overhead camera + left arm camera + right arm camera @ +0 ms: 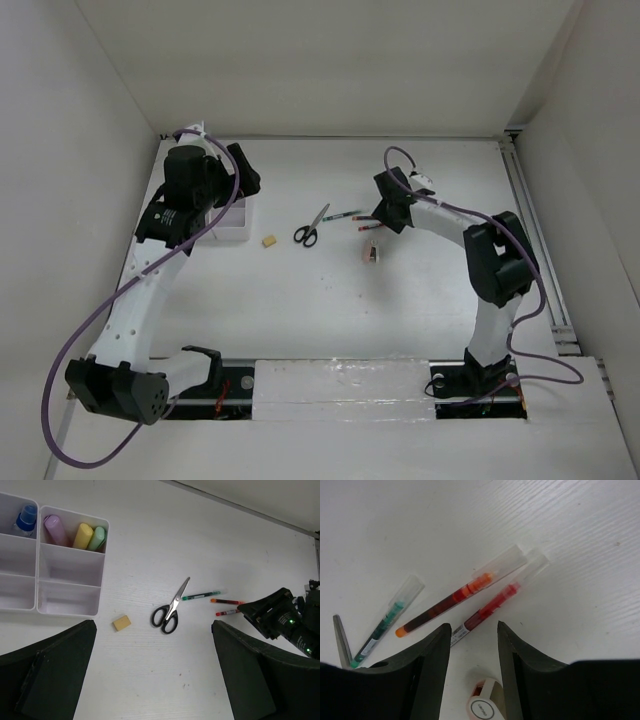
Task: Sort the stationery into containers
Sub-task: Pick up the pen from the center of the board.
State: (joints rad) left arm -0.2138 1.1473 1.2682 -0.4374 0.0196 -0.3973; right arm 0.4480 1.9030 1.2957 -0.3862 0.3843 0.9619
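The right end effector [473,627] is hanging low over the counter [580,540] with its fingers partly spread and nothing pinched between them. Closest to it, just under the wrist, a small white-and-pink roll-shaped item [484,705] is lying in line with the gap. Just beyond, the red pen [490,605] is lying with its labelled near end inside the gap and its long axis slanting away to the upper right, so the fingers are bracketing the barrel at an angle, not square on. Whether they are touching it cannot be told.

The orange pen [450,602] is lying just beside the red one and nearly parallel. A close on the red pen looks likely to need care not to catch it. The green pen [385,620] is lying farther left, near the scissors [170,612].

Across the counter, the tan eraser [121,622] is sitting between the scissors and the white tray [70,614], which is holding the blue-capped bottle [25,517] and the pink, yellow and green markers [82,535]. The left end effector [153,625] is hovering beside that tray, fully spread and carrying nothing. The right arm is plainly the nearer to the pens.
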